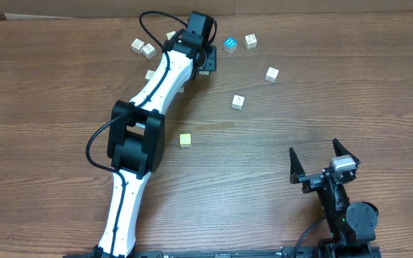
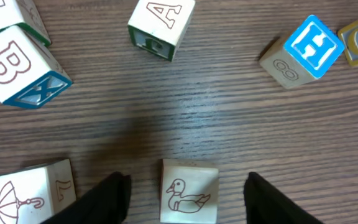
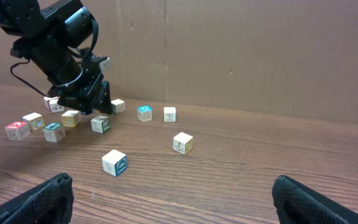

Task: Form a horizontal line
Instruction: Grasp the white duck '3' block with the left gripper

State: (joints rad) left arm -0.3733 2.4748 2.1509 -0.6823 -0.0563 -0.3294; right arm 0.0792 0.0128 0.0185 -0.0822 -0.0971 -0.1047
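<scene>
1. Near edge. The right gripper (image 1: 315,159) sits beside its base with jaws spread fully wide and nothing between them. It takes no part in the current step.

2. Mid-table. A yellow-green cube (image 1: 185,140) stands alone, well apart from the rest.

3. Far side, left of centre. The left gripper (image 2: 187,183) hangs low over the table (image 2: 185,118), jaws apart, straddling the white duck cube (image 2: 189,194). Bare wood shows on both sides of that cube, so nothing is gripped. An umbrella cube (image 2: 23,199) stands just beside the left finger. Beyond lie the blue X cube (image 2: 17,68), an A cube (image 2: 160,25) and a blue H cube (image 2: 309,46). In the right wrist view, the red-faced cube (image 3: 17,129) and pale yellow cube (image 3: 33,120) sit close together at far left.

4. Step in hand (judgement). The duck cube is being handled, either a pick or a release; the frames do not settle which. The row members are grouped but staggered, so no line is formed yet. The next move calls for square jaw alignment and a vertical lift that avoids nudging the umbrella cube.

5. Limits. In the overhead view, the left arm (image 1: 156,86) covers the duck cube and its neighbours. The umbrella cube is cut by the frame edge. Lettering in the right wrist view is too small to read.
</scene>
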